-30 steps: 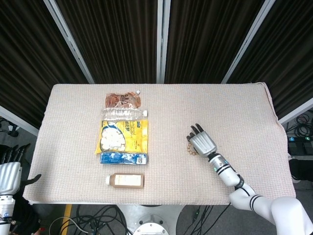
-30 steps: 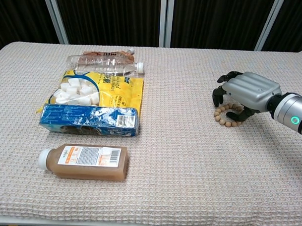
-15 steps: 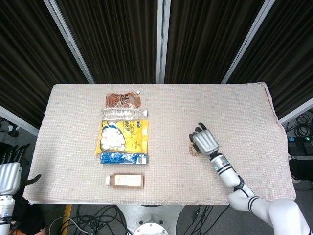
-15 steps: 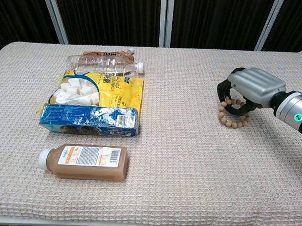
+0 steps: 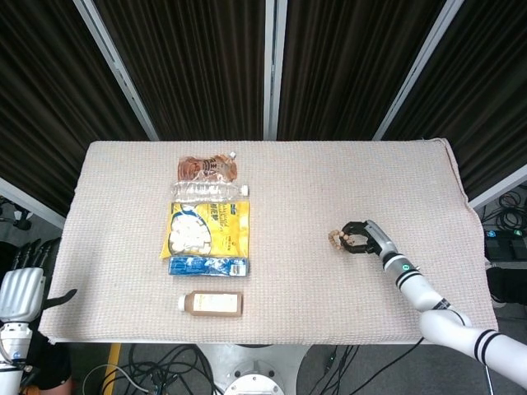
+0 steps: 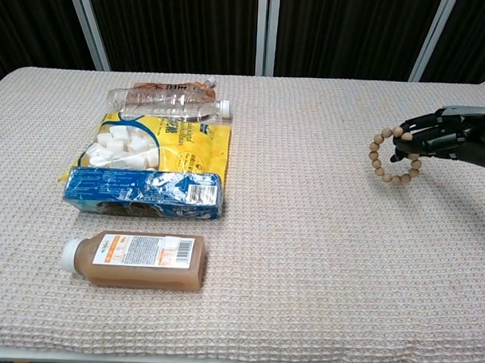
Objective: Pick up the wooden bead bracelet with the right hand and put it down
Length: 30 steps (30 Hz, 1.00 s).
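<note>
Beige woven tablecloth [image 6: 304, 255] under everything; the right hand [image 6: 447, 139] pinched the wooden bead bracelet [image 6: 394, 156], which dangled above the cloth, well right of the snacks. Left hand [image 5: 22, 288] hung off-table, fingers apart, holding nothing.

the table cloth [image 6: 304, 255] is beige with a waffle weave. the bracelet [image 6: 393, 156] has tan wooden beads. at nine o'clock lie a yellow bag [image 6: 156, 147], a blue packet [image 6: 142, 191] and a brown bottle [image 6: 134, 260] with a white cap.

snack bags [image 6: 153, 151], bottles [image 6: 133, 260], table [image 6: 304, 255]
</note>
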Each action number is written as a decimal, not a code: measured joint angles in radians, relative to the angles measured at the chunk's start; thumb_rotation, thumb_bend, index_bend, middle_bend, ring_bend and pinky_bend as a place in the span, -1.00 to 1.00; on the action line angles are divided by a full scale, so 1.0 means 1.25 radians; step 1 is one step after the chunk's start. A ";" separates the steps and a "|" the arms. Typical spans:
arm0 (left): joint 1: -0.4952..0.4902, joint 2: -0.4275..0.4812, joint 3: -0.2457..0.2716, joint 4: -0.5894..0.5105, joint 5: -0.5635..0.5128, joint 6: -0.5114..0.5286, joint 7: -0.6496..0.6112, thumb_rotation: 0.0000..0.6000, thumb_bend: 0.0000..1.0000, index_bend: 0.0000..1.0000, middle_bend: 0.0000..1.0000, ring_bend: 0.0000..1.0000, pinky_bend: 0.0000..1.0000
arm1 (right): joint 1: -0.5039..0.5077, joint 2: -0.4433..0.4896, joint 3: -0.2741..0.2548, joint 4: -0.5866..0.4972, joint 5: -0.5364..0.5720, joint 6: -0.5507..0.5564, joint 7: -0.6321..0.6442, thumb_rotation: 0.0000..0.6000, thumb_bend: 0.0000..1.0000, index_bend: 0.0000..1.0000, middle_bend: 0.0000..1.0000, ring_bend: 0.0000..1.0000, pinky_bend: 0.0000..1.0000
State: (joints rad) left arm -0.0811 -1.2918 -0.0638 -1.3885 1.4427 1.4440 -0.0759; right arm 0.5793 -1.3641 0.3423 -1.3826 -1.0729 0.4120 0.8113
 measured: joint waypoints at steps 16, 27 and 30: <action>-0.001 0.000 0.005 -0.013 -0.001 -0.001 0.007 1.00 -1.00 -0.80 -0.75 -0.93 -0.87 | -0.274 -0.087 0.533 -0.098 0.096 -0.495 0.070 1.00 0.36 0.12 -0.04 -0.59 -1.00; -0.001 -0.002 0.007 -0.003 -0.003 -0.002 -0.001 1.00 -1.00 -0.80 -0.75 -0.94 -0.87 | -0.327 -0.284 0.686 0.092 0.378 -0.855 -0.332 0.50 0.42 -0.21 -0.06 -0.70 -1.00; 0.000 -0.004 0.008 -0.001 -0.004 -0.004 -0.003 1.00 -1.00 -0.80 -0.75 -0.94 -0.87 | -0.317 -0.303 0.692 0.130 0.429 -0.886 -0.383 0.48 0.47 -0.22 -0.06 -0.70 -1.00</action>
State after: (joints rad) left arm -0.0814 -1.2963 -0.0543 -1.3898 1.4375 1.4392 -0.0798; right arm 0.1831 -1.7429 1.2070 -1.2204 -0.5371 -0.6949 0.3329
